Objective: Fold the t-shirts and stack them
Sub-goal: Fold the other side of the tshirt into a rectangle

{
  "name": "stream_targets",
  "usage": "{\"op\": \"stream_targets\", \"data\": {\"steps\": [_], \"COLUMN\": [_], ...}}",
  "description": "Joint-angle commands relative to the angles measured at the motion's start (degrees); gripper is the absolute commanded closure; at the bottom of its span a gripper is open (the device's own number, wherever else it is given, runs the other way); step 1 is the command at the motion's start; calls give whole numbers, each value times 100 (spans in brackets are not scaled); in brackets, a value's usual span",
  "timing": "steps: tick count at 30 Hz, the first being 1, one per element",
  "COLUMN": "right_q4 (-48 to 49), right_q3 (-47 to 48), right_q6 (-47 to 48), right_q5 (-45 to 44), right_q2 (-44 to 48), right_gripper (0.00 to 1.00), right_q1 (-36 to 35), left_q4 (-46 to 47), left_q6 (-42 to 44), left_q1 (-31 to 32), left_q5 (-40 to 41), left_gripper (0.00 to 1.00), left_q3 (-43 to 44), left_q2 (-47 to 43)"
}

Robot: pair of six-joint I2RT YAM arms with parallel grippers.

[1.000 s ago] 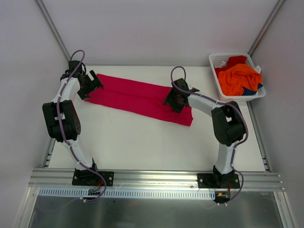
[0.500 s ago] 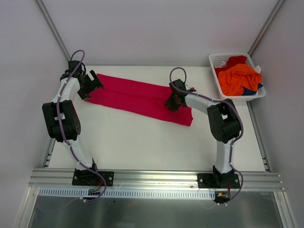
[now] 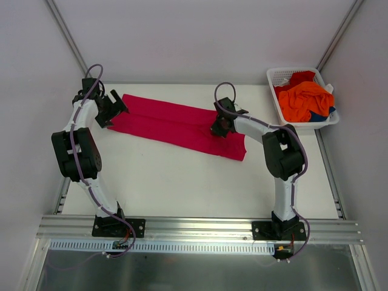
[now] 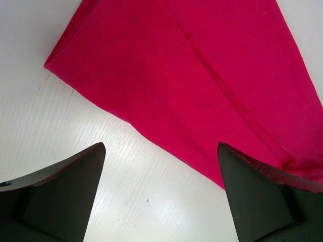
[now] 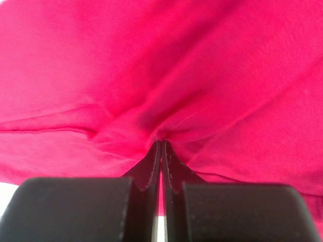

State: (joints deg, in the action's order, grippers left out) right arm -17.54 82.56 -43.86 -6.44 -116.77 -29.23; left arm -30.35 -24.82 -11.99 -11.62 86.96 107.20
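1. The magenta-pink t-shirt (image 3: 179, 125) is the landmark here. It lies flat on the table (image 3: 182, 182) as a long folded strip, running diagonally from far-left down toward the right, roughly mid-table on the far half.

2. The right gripper (image 3: 219, 128) sits on the shirt's right portion, a bit in from the right end. In the right wrist view its jaws are pressed together with a little pucker of pink fabric (image 5: 160, 132) caught at the tips, so it looks clamped on a pinch of the shirt.

3. The left gripper (image 3: 111, 111) hovers just off the shirt's left end. The left wrist view shows both fingers (image 4: 65, 186) spread wide with bare table between them and the shirt's left edge just ahead; it holds nothing.

4. Step in hand, as far as I can judge: the shirt is already narrowed lengthwise, and the right arm has a grip to fold it across its length.

5. Next move probably calls for the left gripper to come down on the left end and close, so both ends lift evenly. If only one side goes up, the strip will likely drag or bunch.

6. Further out, right of the shirt and in the far-right corner, the white basket (image 3: 276, 77) holds the orange t-shirt (image 3: 306, 100) on top, with bits of red and blue cloth under it, so there's plenty left to fold and nothing stacked yet.
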Motion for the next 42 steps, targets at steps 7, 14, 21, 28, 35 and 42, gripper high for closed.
{"op": "stream_targets", "data": {"steps": [7, 14, 21, 28, 35, 42], "right_q4": [-785, -1366, -1462, -1560, -1718, -1384], "right_q3": [1603, 2703, 3694, 4233, 2998, 1631], "right_q6": [1061, 1931, 2706, 3980, 4034, 4245], "right_q5": [63, 328, 959, 1249, 1628, 1092], "right_q2": [-529, -1172, -1576, -1129, -163, 164], "right_gripper": [100, 78, 62, 24, 46, 39], "right_q1": [49, 234, 751, 840, 561, 58], "left_q4": [-6, -6, 3, 3, 3, -6], "left_q6": [30, 30, 47, 47, 38, 74], "left_q1": [-32, -32, -32, -14, 56, 74], "left_q5": [-262, -385, -499, -578, -596, -658], "left_gripper": [6, 6, 6, 7, 7, 7], "left_q3": [190, 155, 146, 128, 67, -12], "left_q2": [-67, -23, -6, -15, -94, -173]}}
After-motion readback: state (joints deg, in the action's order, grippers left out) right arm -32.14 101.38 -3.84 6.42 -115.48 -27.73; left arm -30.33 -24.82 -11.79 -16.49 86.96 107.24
